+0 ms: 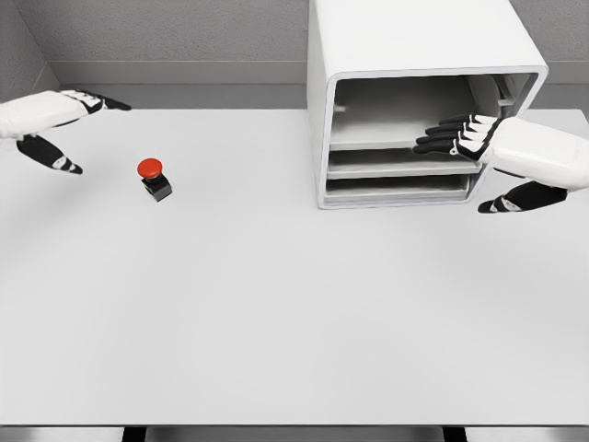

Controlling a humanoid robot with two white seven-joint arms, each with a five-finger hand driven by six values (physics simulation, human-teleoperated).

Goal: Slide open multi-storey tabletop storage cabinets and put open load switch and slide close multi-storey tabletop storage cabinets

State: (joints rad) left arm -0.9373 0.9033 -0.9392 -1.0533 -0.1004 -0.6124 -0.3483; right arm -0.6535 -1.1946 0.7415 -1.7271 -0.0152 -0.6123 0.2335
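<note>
On the counter, left part: load switch (154,178) stands alone, well left of the cabinet.
Counter (276,322): plain, matte, pale grey, wide and flat.
Cabinet (419,101): white rounded box at far right; front shows three stacked shelves or drawers with grey interiors; upper bay looks open and hollow.
Load switch form: red domed cap on a small dark square base, compact, upright, no clear long axis.
Right robot hand (460,136): white shell, dark fingers held straight and together, reaching into the cabinet front at the middle level; grips nothing that I can see.
Left robot hand (69,129): far left edge, fingers relaxed and apart, holding nothing.
Key relation: switch lies right of and slightly nearer than the left robot hand, which is much the closer; the right robot hand is well apart from it.
Judgement: cabinet work in hand; switch not yet picked up.
</note>
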